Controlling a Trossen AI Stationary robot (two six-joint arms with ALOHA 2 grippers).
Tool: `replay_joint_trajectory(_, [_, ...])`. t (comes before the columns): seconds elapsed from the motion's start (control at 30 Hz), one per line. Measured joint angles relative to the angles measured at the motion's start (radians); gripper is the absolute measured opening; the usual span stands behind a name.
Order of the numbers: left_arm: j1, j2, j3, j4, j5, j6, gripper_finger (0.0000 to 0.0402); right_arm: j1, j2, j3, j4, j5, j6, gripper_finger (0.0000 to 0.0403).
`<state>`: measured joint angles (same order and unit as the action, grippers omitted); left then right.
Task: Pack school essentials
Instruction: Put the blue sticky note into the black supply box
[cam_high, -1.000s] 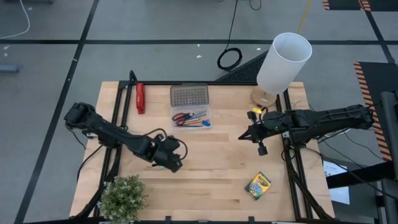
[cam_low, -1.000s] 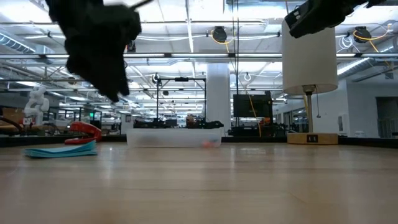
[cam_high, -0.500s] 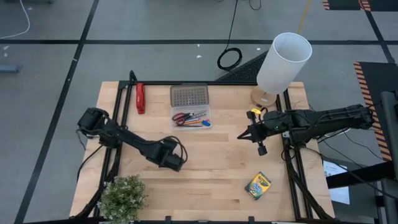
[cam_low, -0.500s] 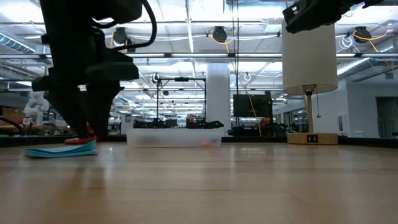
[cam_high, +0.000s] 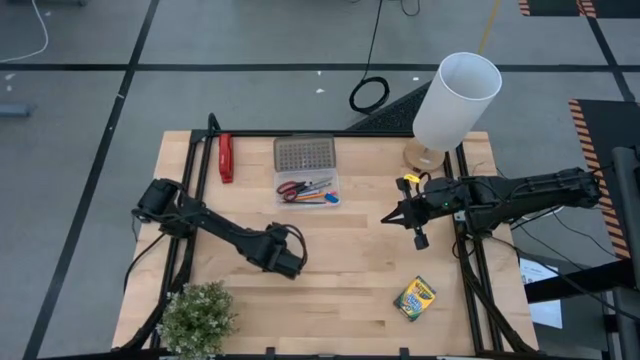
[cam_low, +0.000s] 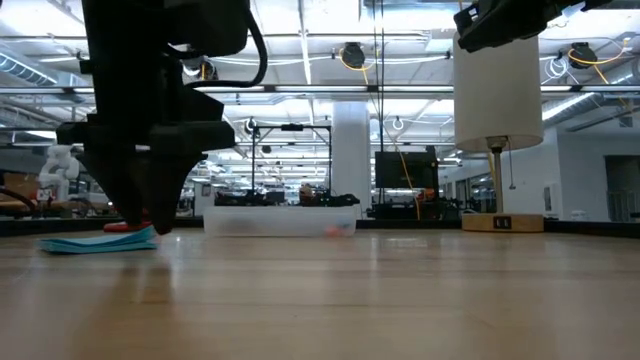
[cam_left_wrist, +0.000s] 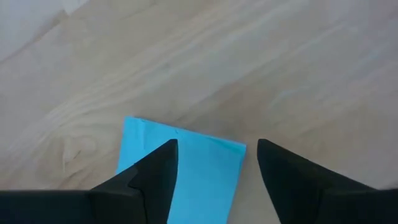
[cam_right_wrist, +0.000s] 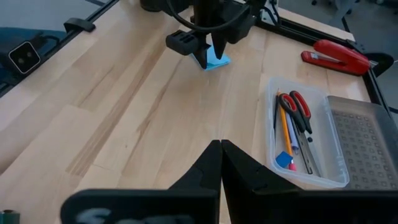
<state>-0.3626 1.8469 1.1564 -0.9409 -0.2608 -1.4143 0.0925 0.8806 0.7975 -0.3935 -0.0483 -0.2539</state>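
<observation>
Since the earlier frames the left gripper (cam_high: 287, 264) has been brought down from above the table and now stands low over the blue note pad (cam_left_wrist: 180, 167). In the left wrist view its two fingers (cam_left_wrist: 155, 171) are spread apart, one over the pad and one just past its edge, with nothing held between them yet. The pad lies flat on the wooden table (cam_high: 350, 270), well apart from the clear plastic case (cam_high: 307, 187) that already holds the red-handled scissors (cam_right_wrist: 297, 107) and an orange pencil (cam_right_wrist: 285, 127). The crayon box (cam_high: 414, 297) lies near the table's front right. The right gripper (cam_high: 418, 233) hangs waiting above the right side, its fingers pressed together and empty.

The step in hand is judged to be the pick-up of the note pad. A thin, flat pad calls for the fingers to be lowered to the wood and closed across its edges before it is carried to the case.
</observation>
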Motion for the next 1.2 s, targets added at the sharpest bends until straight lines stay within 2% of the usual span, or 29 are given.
replay_joint_trajectory(0.33, [-0.006, 0.000, 0.000, 0.010, -0.001, 0.014, 0.0113, 0.000, 0.000, 0.000, 0.000, 0.000, -0.001, 0.0000])
replay_joint_trajectory(0.77, [-0.009, 0.000, 0.000, 0.037, 0.034, 0.069, 0.0012, 0.000, 0.000, 0.000, 0.000, 0.000, -0.014, 0.0000])
replay_joint_trajectory(0.97, [-0.009, 0.000, 0.002, 0.059, 0.035, 0.123, 0.0004, 0.000, 0.000, 0.000, 0.000, 0.000, -0.020, 0.0000])
replay_joint_trajectory(1.2, [-0.009, 0.000, 0.089, -0.009, 0.004, 0.257, 0.0002, 0.000, 0.033, 0.000, 0.087, 0.000, -0.021, 0.0000])
